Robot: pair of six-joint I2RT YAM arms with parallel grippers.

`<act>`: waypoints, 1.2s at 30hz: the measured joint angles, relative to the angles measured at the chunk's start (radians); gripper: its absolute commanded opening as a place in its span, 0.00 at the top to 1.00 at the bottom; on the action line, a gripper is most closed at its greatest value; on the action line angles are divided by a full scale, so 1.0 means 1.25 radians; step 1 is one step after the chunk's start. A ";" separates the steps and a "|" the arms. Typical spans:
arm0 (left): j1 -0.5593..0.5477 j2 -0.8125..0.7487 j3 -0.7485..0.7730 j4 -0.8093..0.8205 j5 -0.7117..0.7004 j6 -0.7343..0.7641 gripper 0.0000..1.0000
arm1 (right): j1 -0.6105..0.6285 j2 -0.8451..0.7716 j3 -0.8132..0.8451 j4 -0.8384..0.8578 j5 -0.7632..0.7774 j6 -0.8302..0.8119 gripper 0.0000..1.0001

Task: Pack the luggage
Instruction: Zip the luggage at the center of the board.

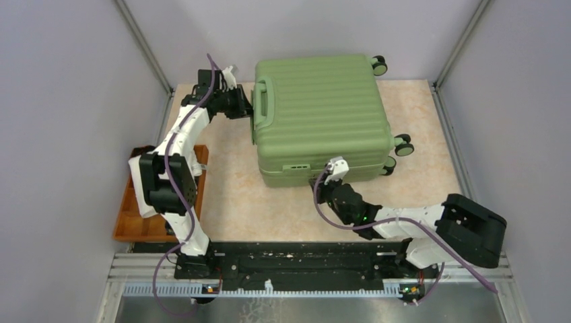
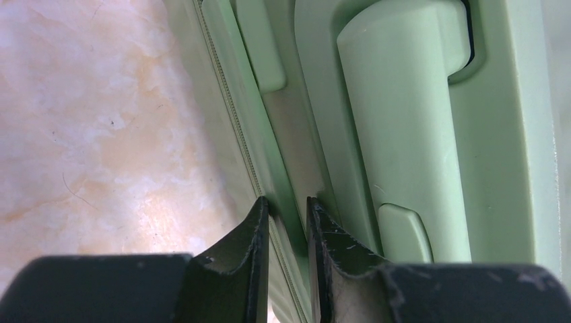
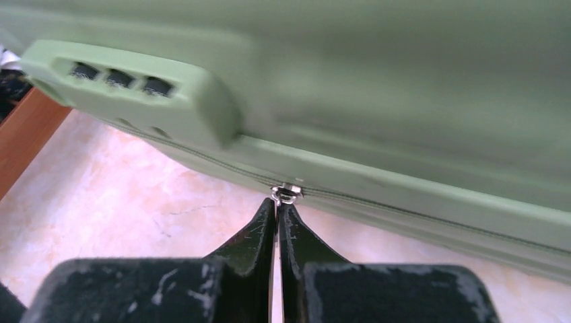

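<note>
The luggage (image 1: 323, 114) lies flat and closed on the table, ribbed green shell up. My left gripper (image 1: 248, 111) is at its left side by the green handle (image 2: 397, 114). In the left wrist view the left gripper (image 2: 287, 205) has its jaws drawn close, clamping the shell rim beside the zipper seam (image 2: 232, 114). My right gripper (image 1: 323, 180) is at the near side of the luggage (image 3: 404, 87). In the right wrist view the right gripper (image 3: 277, 205) is shut on the metal zipper pull (image 3: 286, 194), just right of the combination lock (image 3: 135, 87).
An orange tray (image 1: 128, 215) sits at the table's left edge, partly under the left arm, and shows in the right wrist view (image 3: 27, 134). Black wheels (image 1: 404, 145) stick out on the luggage's right side. Grey walls enclose the table.
</note>
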 measured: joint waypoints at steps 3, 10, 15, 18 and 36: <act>-0.005 -0.003 0.000 -0.003 -0.014 -0.001 1.00 | 0.034 0.072 0.055 0.016 0.008 -0.012 1.00; -0.011 -0.013 -0.005 -0.004 -0.032 -0.001 1.00 | 0.087 0.209 0.174 0.037 -0.006 -0.039 1.00; -0.011 -0.041 -0.008 -0.005 -0.032 -0.001 1.00 | 0.114 0.274 0.237 0.045 -0.022 -0.063 1.00; -0.011 -0.062 -0.008 0.011 -0.023 -0.005 1.00 | 0.132 0.317 0.283 0.039 -0.032 -0.077 1.00; 0.089 -0.128 0.005 0.103 0.136 0.008 0.22 | 0.174 -0.091 0.093 -0.197 0.096 0.108 0.70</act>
